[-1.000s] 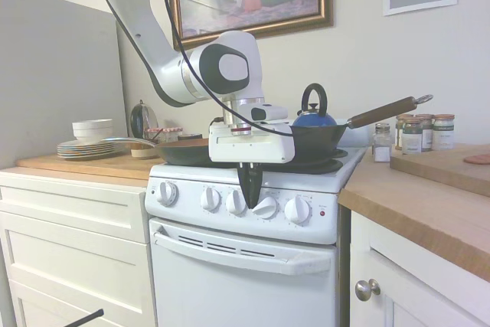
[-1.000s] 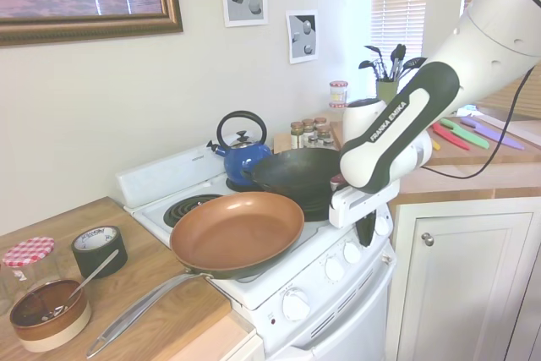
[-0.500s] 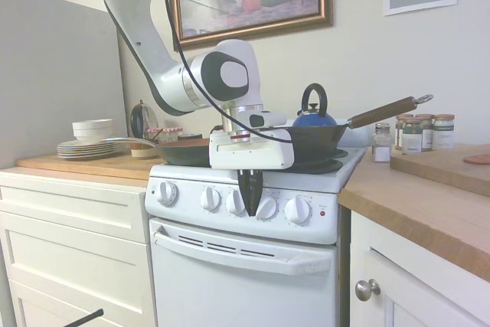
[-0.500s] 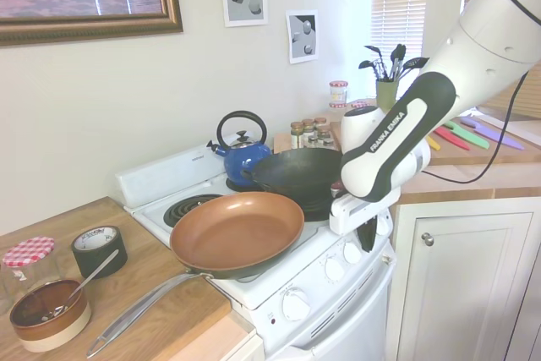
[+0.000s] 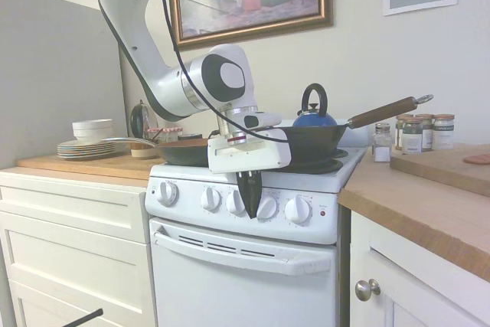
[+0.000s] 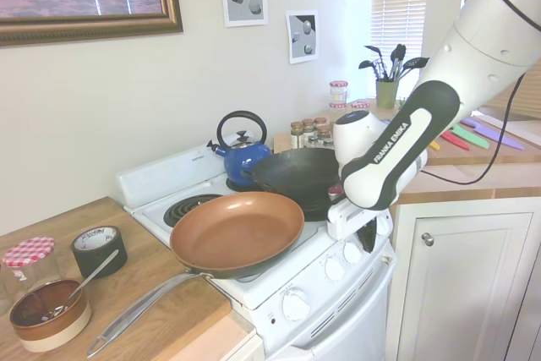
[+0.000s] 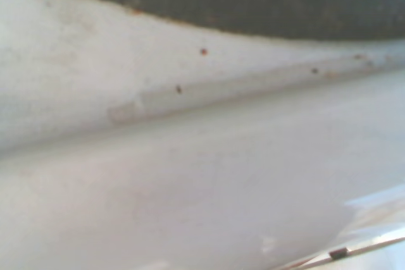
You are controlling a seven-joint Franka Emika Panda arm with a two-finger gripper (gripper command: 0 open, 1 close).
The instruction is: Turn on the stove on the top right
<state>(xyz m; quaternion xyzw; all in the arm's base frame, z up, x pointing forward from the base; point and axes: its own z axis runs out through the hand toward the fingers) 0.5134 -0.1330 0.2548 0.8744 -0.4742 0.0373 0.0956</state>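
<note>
white stove [image 5: 230,266], blue kettle [image 5: 314,119]

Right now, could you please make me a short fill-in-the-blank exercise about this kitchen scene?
1. The stove has ___ round front knobs.
2. The kettle is ___ in colour.
3. The copper pan sits on the stove, in front of the black ___.
4. The gripper points down before the row of ___.

Missing words: five; blue; wok; knobs

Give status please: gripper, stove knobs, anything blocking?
Gripper shut, pointing down at the knob row, between two middle knobs. Stove red light looks unlit. Nothing between gripper and knobs; wok sits above.
</note>
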